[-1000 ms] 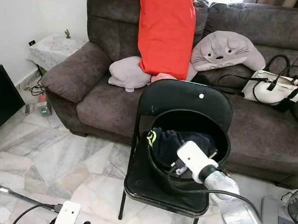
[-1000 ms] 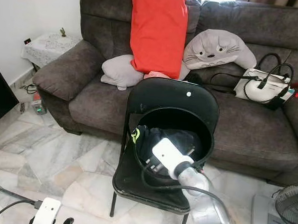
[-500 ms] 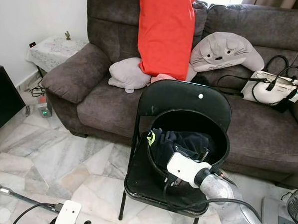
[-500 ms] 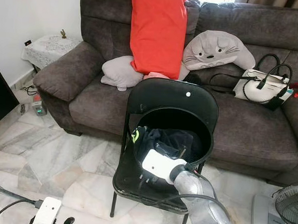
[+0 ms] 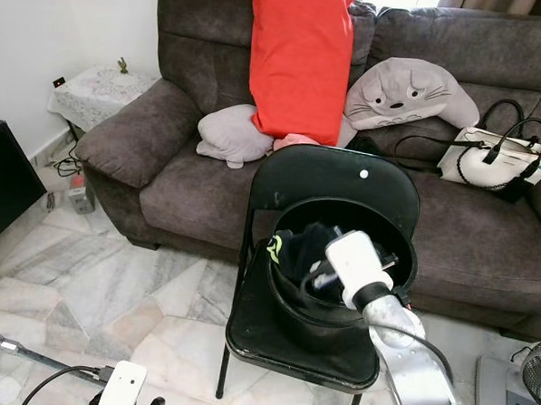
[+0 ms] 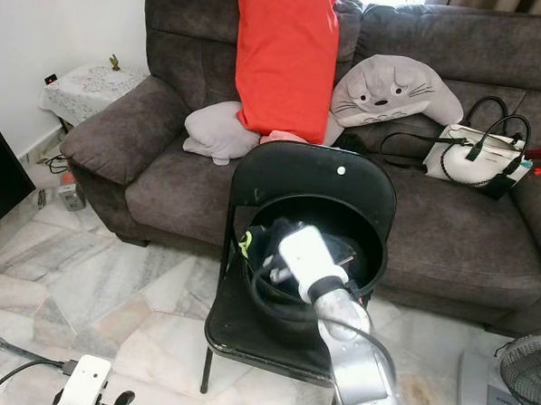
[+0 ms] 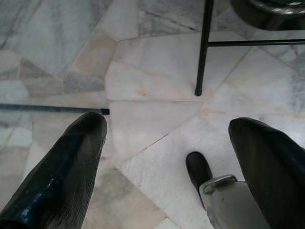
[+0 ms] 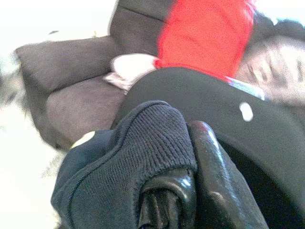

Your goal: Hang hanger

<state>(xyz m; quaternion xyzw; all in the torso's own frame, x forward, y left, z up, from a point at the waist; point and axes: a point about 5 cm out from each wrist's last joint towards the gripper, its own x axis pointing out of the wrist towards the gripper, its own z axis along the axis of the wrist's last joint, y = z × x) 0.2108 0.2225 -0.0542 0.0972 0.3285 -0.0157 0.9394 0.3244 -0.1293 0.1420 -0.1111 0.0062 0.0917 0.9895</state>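
The right gripper (image 8: 190, 191), now raised from the black basket (image 5: 398, 273) on the chair (image 5: 281, 180), is clamped on dark knit clothing (image 8: 128, 162), though no hanger is visible.

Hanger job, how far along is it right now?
Nothing looks hung so far. In hand: the right gripper is shut on dark knit clothing at the black basket on the chair. Left: lifting it out and hanging it. Left gripper idles open above the floor.

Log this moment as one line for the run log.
right gripper: shut on dark knit garment | over round black bucket on black folding chair | left gripper: open, idle
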